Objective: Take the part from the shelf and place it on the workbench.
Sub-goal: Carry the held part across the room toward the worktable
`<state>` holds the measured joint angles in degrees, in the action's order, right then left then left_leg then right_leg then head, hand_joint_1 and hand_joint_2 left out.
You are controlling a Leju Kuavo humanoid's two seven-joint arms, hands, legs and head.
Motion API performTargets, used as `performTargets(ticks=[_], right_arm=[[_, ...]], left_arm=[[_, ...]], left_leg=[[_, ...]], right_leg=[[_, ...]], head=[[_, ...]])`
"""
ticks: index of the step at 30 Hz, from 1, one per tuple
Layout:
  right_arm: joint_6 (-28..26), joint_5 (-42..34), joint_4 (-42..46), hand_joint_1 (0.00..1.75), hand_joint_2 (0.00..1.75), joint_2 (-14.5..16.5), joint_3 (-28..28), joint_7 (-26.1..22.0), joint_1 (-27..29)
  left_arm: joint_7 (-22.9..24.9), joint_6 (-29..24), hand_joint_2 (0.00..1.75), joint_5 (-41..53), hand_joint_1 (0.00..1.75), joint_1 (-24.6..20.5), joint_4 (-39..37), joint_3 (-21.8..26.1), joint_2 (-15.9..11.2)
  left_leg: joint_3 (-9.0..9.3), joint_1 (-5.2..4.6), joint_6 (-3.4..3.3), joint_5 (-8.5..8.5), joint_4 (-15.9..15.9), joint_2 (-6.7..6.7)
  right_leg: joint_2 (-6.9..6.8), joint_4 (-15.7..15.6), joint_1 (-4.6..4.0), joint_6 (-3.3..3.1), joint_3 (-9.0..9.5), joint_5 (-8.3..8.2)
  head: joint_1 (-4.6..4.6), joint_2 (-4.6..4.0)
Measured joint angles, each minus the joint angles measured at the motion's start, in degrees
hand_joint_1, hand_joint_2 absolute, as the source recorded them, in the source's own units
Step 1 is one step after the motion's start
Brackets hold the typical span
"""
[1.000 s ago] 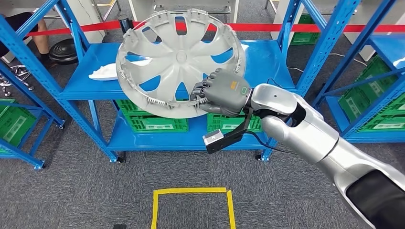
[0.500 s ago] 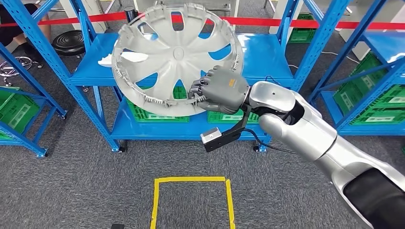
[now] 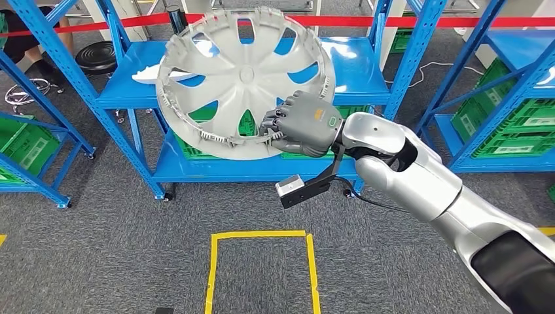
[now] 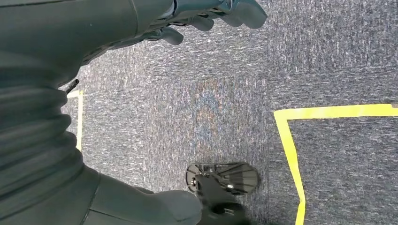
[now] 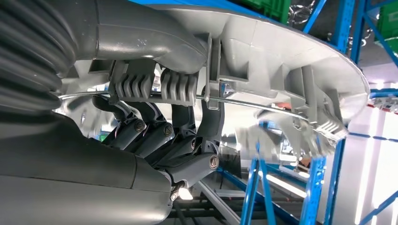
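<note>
A large grey hubcap (image 3: 245, 75) hangs tilted in the air in front of the blue shelf (image 3: 360, 72). My right hand (image 3: 304, 124) grips its lower right rim, thumb on one face and fingers on the other. The right wrist view shows the hubcap's ribbed rim (image 5: 281, 61) close up, pinched between the thumb and the dark fingers (image 5: 164, 136). A white part (image 3: 147, 75) lies on the shelf's left side, partly behind the hubcap. My left hand (image 4: 206, 14) hangs over the carpet with its fingers apart, holding nothing.
Green crates (image 3: 216, 147) stand on the shelf's lower level. More blue racks stand at the left (image 3: 39, 118) and the right (image 3: 510, 85). A yellow tape square (image 3: 258, 233) marks the grey carpet. Red barrier tape (image 3: 393, 21), a black stool (image 3: 98, 57) and a person's leg (image 3: 26, 33) lie beyond.
The whole scene has slid up in the picture, so the camera has moved back from the shelf. The right hand still holds the hubcap the same way.
</note>
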<state>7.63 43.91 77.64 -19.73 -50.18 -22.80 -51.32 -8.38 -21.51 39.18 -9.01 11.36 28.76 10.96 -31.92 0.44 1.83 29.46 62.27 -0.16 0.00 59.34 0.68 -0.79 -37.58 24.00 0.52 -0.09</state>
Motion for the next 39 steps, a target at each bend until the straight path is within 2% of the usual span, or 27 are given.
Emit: performTargets(ticks=[2, 4, 5, 7, 9, 10, 11, 12, 13, 15, 16, 17, 19, 20, 22, 24, 25, 26, 27, 28, 29, 30, 32, 35, 36, 37, 39], right_arm=[[-0.01, -0.02, 0.00, 1.75, 1.75, -0.05, 0.22, 0.04, 0.05], [-0.02, -0.03, -0.02, 1.75, 1.75, -0.17, 0.44, 0.02, 0.18], [-0.03, -0.03, -0.04, 1.75, 1.75, -0.27, 0.53, -0.02, 0.23], [-0.06, -0.06, -0.07, 1.75, 1.75, -0.44, 0.72, -0.17, 0.27], [-0.09, -0.09, -0.09, 1.75, 1.75, -0.44, 0.79, -0.28, 0.30], [-0.09, -0.10, -0.10, 1.75, 1.75, -0.44, 0.79, -0.29, 0.32], [-0.10, -0.10, -0.12, 1.75, 1.75, -0.44, 0.79, -0.28, 0.34], [-0.10, -0.10, -0.13, 1.75, 1.75, -0.44, 0.79, -0.27, 0.34], [-0.10, -0.11, -0.13, 1.75, 1.75, -0.44, 0.80, -0.27, 0.32], [-0.09, -0.14, -0.13, 1.75, 1.75, -0.42, 0.85, -0.28, 0.21], [-0.09, -0.16, -0.13, 1.75, 1.75, -0.40, 0.87, -0.31, 0.13], [-0.08, -0.18, -0.14, 1.75, 1.75, -0.39, 0.91, -0.31, 0.05], [-0.07, -0.20, -0.18, 1.75, 1.75, -0.39, 0.99, -0.32, -0.11], [-0.06, -0.20, -0.20, 1.75, 1.75, -0.39, 1.02, -0.32, -0.20], [-0.08, -0.24, -0.22, 1.75, 1.75, -0.38, 1.09, -0.39, -0.31], [-0.10, -0.28, -0.22, 1.75, 1.75, -0.38, 1.22, -0.49, -0.32], [-0.11, -0.30, -0.22, 1.75, 1.75, -0.38, 1.28, -0.53, -0.28], [-0.13, -0.31, -0.22, 1.75, 1.75, -0.38, 1.30, -0.51, -0.22], [-0.15, -0.33, -0.22, 1.75, 1.75, -0.37, 1.32, -0.44, -0.14], [-0.19, -0.34, -0.22, 1.75, 1.75, -0.36, 1.36, -0.37, -0.05], [-0.23, -0.36, -0.22, 1.75, 1.75, -0.33, 1.42, -0.30, 0.03], [-0.26, -0.36, -0.22, 1.75, 1.75, -0.28, 1.55, -0.27, 0.08], [-0.44, -0.27, -0.22, 1.75, 1.75, -0.14, 1.84, -0.28, 0.19], [-1.42, 0.00, -0.22, 1.75, 1.75, 0.09, 2.35, -0.45, 0.69], [-1.75, 0.16, -0.21, 1.75, 1.75, 0.12, 2.61, -0.54, 0.85], [-1.99, 0.30, -0.21, 1.75, 1.75, 0.19, 2.89, -0.63, 0.96], [-2.23, 0.49, -0.20, 1.75, 1.75, 0.34, 3.32, -0.71, 1.18]], left_arm=[[0.02, -0.03, 1.75, 0.02, 0.00, -0.06, 0.01, 0.00, 0.01], [0.08, -0.08, 1.75, 0.03, 0.00, 0.01, -0.01, 0.01, 0.01], [0.11, -0.09, 1.75, 0.02, 0.00, 0.03, -0.01, 0.02, 0.00], [0.15, -0.12, 1.75, 0.01, 0.00, 0.01, -0.01, 0.02, 0.01], [0.16, -0.13, 1.75, 0.01, 0.00, 0.00, -0.01, 0.02, 0.05], [0.18, -0.14, 1.75, 0.01, 0.00, 0.01, -0.02, 0.02, 0.07], [0.20, -0.14, 1.75, 0.01, 0.00, 0.02, -0.02, 0.03, 0.07], [0.22, -0.15, 1.75, 0.01, 0.00, 0.03, -0.02, 0.03, 0.07], [0.23, -0.15, 1.75, 0.01, 0.00, 0.03, -0.02, 0.04, 0.07], [0.22, -0.15, 1.75, 0.01, 0.00, 0.01, -0.01, 0.04, 0.08], [0.22, -0.16, 1.75, 0.01, 0.00, 0.00, -0.01, 0.04, 0.09], [0.21, -0.16, 1.75, 0.01, 0.00, 0.00, -0.01, 0.05, 0.09], [0.20, -0.17, 1.75, 0.01, 0.00, 0.02, -0.02, 0.09, 0.06], [0.21, -0.17, 1.75, 0.01, 0.00, 0.04, -0.02, 0.13, 0.04], [0.22, -0.17, 1.75, 0.01, 0.00, 0.06, -0.02, 0.21, -0.01], [0.21, -0.17, 1.75, 0.01, 0.00, 0.06, -0.02, 0.24, -0.01], [0.21, -0.17, 1.75, 0.01, 0.00, 0.06, -0.02, 0.25, -0.01], [0.21, -0.17, 1.75, 0.08, 0.00, 0.06, -0.02, 0.25, -0.01], [0.24, -0.17, 1.75, 0.30, 0.00, 0.06, -0.02, 0.26, -0.01], [0.27, -0.12, 1.75, 0.65, 0.00, 0.06, -0.02, 0.26, -0.01], [0.27, 0.19, 1.75, 1.03, 0.00, 0.04, -0.01, 0.26, -0.01], [0.20, 0.87, 1.75, 1.35, 0.00, -0.01, -0.01, 0.26, -0.01], [-0.19, 2.86, 1.75, 1.56, 0.00, -0.09, 0.01, 0.25, -0.01], [-0.71, 5.78, 1.75, 1.20, 0.00, -0.01, 0.00, 0.24, -0.08], [-0.74, 6.29, 1.75, 1.08, 0.00, 0.02, 0.00, 0.24, -0.11], [-0.75, 6.58, 1.75, 1.04, 0.00, 0.02, 0.00, 0.24, -0.14], [-0.80, 6.89, 1.75, 0.97, 0.00, 0.05, 0.00, 0.24, -0.16]], left_leg=[[1.67, -0.28, -0.77, 0.61, -3.13, -0.19], [1.03, -0.31, -1.74, -0.20, -3.42, -0.15], [0.68, -0.28, -2.27, -0.75, -3.58, -0.06], [-0.31, -0.18, -3.09, -1.89, -3.80, 0.15], [-1.77, -0.28, -3.44, -2.91, -3.64, 0.26], [-2.54, -0.33, -3.48, -3.39, -3.49, 0.29], [-3.31, -0.37, -3.48, -3.85, -3.32, 0.30], [-4.00, -0.38, -3.43, -4.25, -3.13, 0.29], [-4.61, -0.39, -3.32, -4.63, -2.93, 0.26], [-5.53, -0.40, -2.90, -5.34, -2.59, 0.20], [-5.76, -0.40, -2.60, -5.66, -2.49, 0.18], [-5.89, -0.40, -2.25, -5.99, -2.46, 0.18], [-6.11, -0.44, -1.51, -6.67, -2.61, 0.16], [-6.47, -0.46, -1.15, -6.49, -2.43, 0.12], [-7.87, -0.38, -0.52, -3.33, 0.59, 0.07], [-9.84, -0.18, 0.04, 1.84, 7.47, 0.06], [-10.54, -0.10, 0.25, 3.40, 10.78, 0.07], [-10.62, -0.04, 0.39, 3.77, 12.86, 0.07], [-9.86, 0.00, 0.46, 3.04, 13.11, 0.07], [-8.13, 0.05, 0.45, 1.59, 11.38, 0.08], [-5.45, 0.09, 0.37, 0.23, 7.87, 0.08], [-2.49, 0.06, 0.21, -0.21, 3.76, 0.05], [1.23, -0.11, -0.43, 0.36, -2.16, -0.08], [1.07, -0.24, -1.93, 0.44, -3.55, -0.32], [0.95, -0.21, -2.43, 0.08, -3.64, -0.45], [0.76, -0.15, -2.85, -0.34, -3.72, -0.61], [0.11, -0.13, -3.26, -0.98, -3.63, -1.06]], right_leg=[[-0.03, -0.15, -0.04, 0.71, -0.30, -0.85], [0.00, -0.34, 0.10, 1.46, -0.56, -1.46], [0.03, 0.20, 0.17, 1.77, -0.97, -0.76], [0.08, 4.46, 0.27, 2.17, -2.68, 3.26], [0.09, 12.18, 0.24, 2.40, -5.01, 8.07], [0.09, 15.06, 0.23, 2.44, -5.51, 9.08], [0.09, 16.18, 0.22, 2.40, -5.14, 8.94], [0.09, 15.00, 0.19, 2.29, -3.63, 7.82], [0.08, 11.78, 0.14, 2.08, -1.03, 6.43], [0.00, 3.85, -0.16, 1.49, 4.45, 5.75], [-0.02, 1.24, -0.37, 1.21, 6.11, 5.90], [-0.03, 0.07, -0.57, 0.95, 6.66, 6.27], [-0.03, -0.19, -0.52, 0.35, 6.21, 5.39], [-0.09, -0.37, -0.33, 0.03, 5.84, 4.90], [-0.18, -0.70, 0.07, -0.64, 4.82, 3.66], [-0.17, -0.71, 0.11, -0.98, 3.56, 2.63], [-0.17, -0.70, 0.11, -0.96, 2.97, 2.20], [-0.17, -0.69, 0.11, -0.88, 2.37, 1.76], [-0.18, -0.67, 0.12, -0.76, 1.80, 1.34], [-0.19, -0.64, 0.13, -0.59, 1.26, 0.95], [-0.20, -0.58, 0.15, -0.37, 0.81, 0.54], [-0.20, -0.49, 0.11, -0.10, 0.41, 0.21], [-0.26, -0.36, 0.02, 0.54, -0.05, -0.43], [-0.59, -0.37, 0.07, 1.60, -0.27, -1.01], [-0.61, 0.42, 0.12, 1.89, -0.67, -0.33], [-0.59, 2.36, 0.18, 2.12, -1.53, 1.11], [-0.47, 9.17, 0.20, 2.38, -4.23, 5.28]], head=[[0.03, 0.00], [0.03, 0.00], [0.05, 0.00], [0.08, 0.00], [0.08, 0.00], [0.07, 0.00], [0.07, 0.00], [0.07, 0.00], [0.08, 0.00], [0.05, 0.00], [0.06, 0.00], [0.09, 0.00], [0.18, 0.00], [0.19, 0.00], [0.07, 0.00], [-0.04, 0.00], [-0.04, 0.00], [-0.04, 0.00], [-0.04, 0.00], [-0.04, 0.00], [-0.04, 0.00], [-0.04, 0.00], [0.00, 0.00], [0.04, 0.00], [0.05, 0.00], [0.06, 0.00], [0.09, 0.00]])
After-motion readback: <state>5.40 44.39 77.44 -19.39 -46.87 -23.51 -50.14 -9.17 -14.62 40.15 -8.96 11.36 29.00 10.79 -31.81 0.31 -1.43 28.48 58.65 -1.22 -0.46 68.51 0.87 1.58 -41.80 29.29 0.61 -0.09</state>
